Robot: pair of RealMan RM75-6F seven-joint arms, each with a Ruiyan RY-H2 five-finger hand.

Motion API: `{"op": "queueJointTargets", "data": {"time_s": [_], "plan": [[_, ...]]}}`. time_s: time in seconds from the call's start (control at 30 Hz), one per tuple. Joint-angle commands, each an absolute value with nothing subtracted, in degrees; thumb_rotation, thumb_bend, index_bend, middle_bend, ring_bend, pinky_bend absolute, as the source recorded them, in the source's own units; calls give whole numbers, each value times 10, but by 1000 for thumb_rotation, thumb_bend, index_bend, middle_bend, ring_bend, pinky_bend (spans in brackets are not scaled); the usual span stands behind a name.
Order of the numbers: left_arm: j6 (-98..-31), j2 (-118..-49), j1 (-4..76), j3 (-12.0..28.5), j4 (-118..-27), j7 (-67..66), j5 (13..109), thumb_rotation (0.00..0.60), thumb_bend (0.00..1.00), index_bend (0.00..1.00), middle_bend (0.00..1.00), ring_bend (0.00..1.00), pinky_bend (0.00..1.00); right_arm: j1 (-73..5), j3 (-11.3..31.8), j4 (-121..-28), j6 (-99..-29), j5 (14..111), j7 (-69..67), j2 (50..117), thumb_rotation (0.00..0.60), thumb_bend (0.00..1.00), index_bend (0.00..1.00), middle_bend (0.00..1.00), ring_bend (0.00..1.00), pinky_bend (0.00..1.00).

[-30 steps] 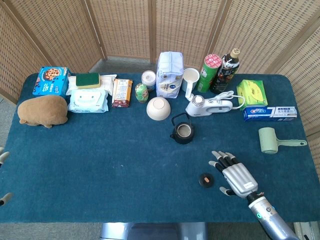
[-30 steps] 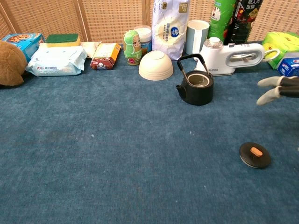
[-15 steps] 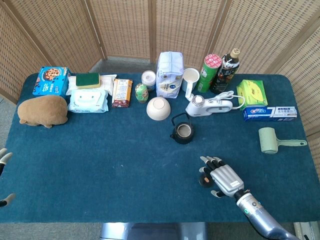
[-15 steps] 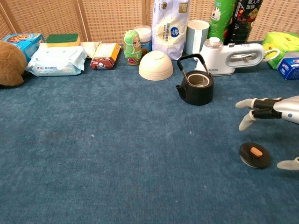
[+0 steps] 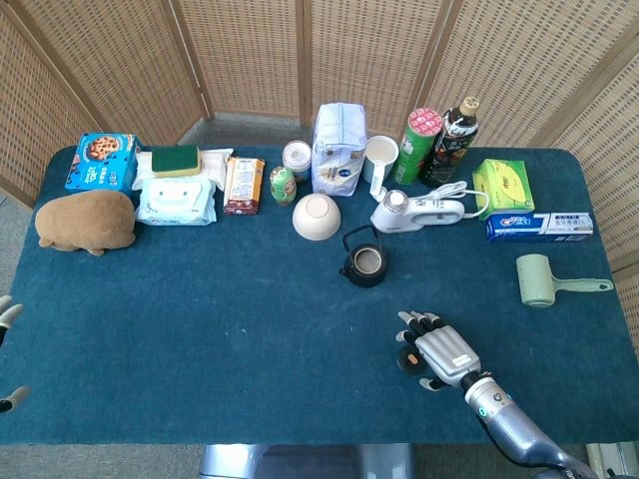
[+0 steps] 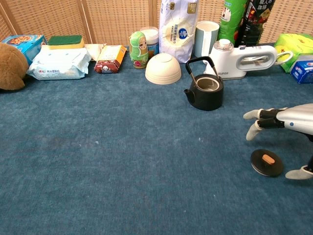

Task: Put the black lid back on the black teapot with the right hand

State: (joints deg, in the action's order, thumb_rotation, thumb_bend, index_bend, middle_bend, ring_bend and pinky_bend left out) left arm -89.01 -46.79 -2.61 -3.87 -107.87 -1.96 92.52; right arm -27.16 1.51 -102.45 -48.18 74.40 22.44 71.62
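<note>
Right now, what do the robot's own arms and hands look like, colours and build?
The right hand has a silver-grey ribbed back, black finger segments and pale grey fingertips. Behind it a wrist with a black band and a small green light joins a smooth silver-grey forearm. Of the left hand only pale grey fingertips show at the frame edge. A black cable runs along the right forearm; no sleeves are visible.

Bright, even daylight; soft faint shadows; sharp focus throughout.
</note>
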Motion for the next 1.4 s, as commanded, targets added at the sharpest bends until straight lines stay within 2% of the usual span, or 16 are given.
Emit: {"op": "queueJointTargets", "data": {"time_s": [0.03,1.4], "plan": [[-891,-468,-27,-39,-1078,-19,926,600,122,0,0,0,43,-273,13,-1021,-487,739,234,718,600,252,212,1,0,0],[-885,-472,-25,-39,-1082,-28,924,600,123,0,0,0,43,-281,-17,-965,-517,765,218,756,600,249,245,14,0,0]]}}
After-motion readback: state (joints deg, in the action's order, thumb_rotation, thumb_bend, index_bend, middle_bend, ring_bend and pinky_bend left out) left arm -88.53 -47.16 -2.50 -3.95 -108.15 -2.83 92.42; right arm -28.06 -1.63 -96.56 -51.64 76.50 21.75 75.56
